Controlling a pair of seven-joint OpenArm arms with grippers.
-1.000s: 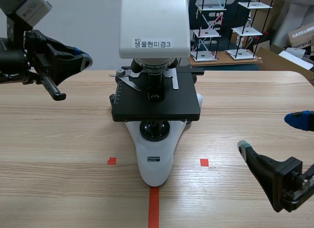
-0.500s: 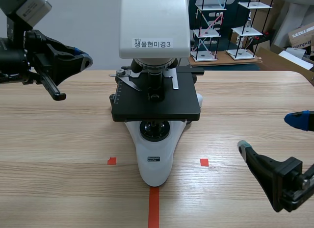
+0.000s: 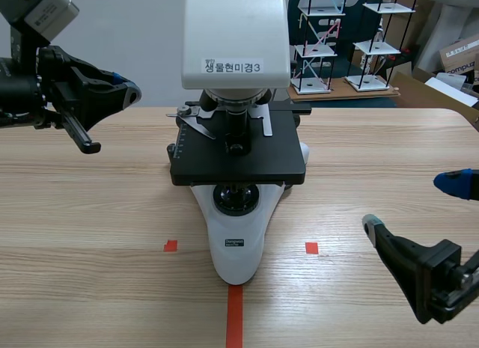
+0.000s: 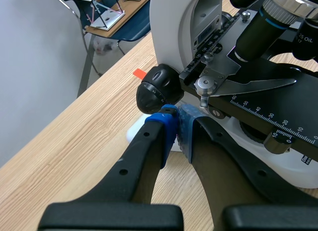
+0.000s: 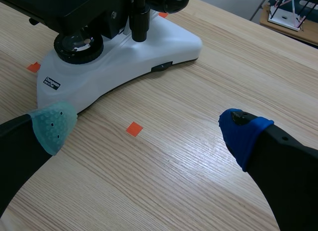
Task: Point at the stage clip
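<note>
Gleaming silver, pointed stage clip [image 4: 248, 87]; left pincer [image 4: 178, 124] closed, right pincer [image 5: 146, 127] spread.

White metal microscope [image 3: 238, 213]: middle of light wooden table [image 3: 90, 206].
Thin silver stage clip [image 3: 196, 123]: on black stage [image 3: 247, 159], rear left.
Left gripper [image 4: 179, 129]: left of clip.

Probably a school lab: a labelled microscope [image 3: 236, 138] stands on the wooden tabletop [image 3: 90, 206], with stick-built tower models [image 3: 314, 50] at one o'clock.

The stage clip [image 3: 196, 124] is a thin silver metal blade lying flat on the black microscope stage [image 3: 277, 155], pivoted at its far left corner.
</note>
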